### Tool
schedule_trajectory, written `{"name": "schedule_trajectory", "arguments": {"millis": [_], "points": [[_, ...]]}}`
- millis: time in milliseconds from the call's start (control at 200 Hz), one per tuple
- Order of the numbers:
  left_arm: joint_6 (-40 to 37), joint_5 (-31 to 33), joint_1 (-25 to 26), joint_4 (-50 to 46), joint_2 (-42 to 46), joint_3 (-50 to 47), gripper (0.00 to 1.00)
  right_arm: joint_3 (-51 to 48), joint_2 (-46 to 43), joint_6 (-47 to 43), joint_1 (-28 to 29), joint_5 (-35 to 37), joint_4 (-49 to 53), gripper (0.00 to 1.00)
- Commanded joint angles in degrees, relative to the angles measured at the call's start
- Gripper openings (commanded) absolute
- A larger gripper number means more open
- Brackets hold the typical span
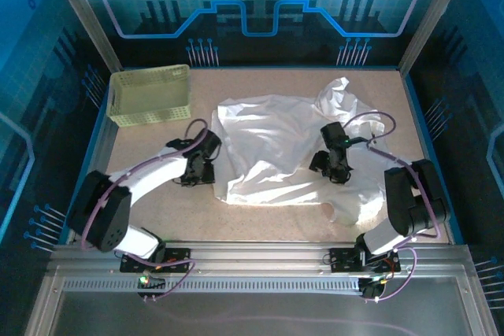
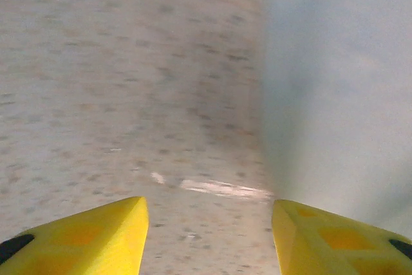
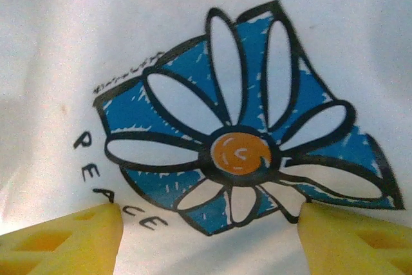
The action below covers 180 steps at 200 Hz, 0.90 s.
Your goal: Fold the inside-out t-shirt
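Clearly, no fold is showing yet: the t-shirt [image 1: 276, 147] is lying rumpled and spread across the middle and right of the bench [image 1: 157, 210], one sleeve bunching up at the far side. The left gripper [image 2: 209, 204] is hovering at its left edge, jaws apart over bare bench. The right gripper [image 3: 211, 205] is hanging over the flower print [image 3: 238, 133], jaws apart, gripping nothing. All the folding, I'd judge, is waiting.
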<state>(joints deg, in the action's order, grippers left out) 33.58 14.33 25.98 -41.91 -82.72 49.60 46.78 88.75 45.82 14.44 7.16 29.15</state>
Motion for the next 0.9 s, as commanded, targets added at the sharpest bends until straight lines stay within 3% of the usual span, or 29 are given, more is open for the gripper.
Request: {"name": "schedule_trajectory", "arguments": {"millis": [0,75,185,405,640,895], "points": [[1.5,0.7,-1.9,-0.5,5.0,-1.8,0.54,-1.5,-2.2,-1.8,-3.6,1.9,2.3,0.74],[-2.2,-2.2,1.1,1.7,7.2,-1.0,0.55,-1.4,-3.2,-3.2,-4.6,0.5,1.8,0.74],[-6.1,1.9,14.2,1.4,7.6,3.6,0.67,-0.6,-4.6,-3.9,-3.7,-0.2,1.9,0.74],[-3.9,6.9,25.9,-5.4,-3.0,9.1,0.80,-0.3,-4.3,-3.4,-3.0,0.2,2.2,0.74],[-1.1,9.5,26.0,-6.9,-11.5,9.3,0.89,-0.9,-4.5,-3.4,-3.3,1.0,2.4,0.74],[2.7,8.5,20.1,-5.1,-12.1,4.4,0.78,-2.1,-4.0,-3.7,-7.0,0.7,1.8,0.74]]}}
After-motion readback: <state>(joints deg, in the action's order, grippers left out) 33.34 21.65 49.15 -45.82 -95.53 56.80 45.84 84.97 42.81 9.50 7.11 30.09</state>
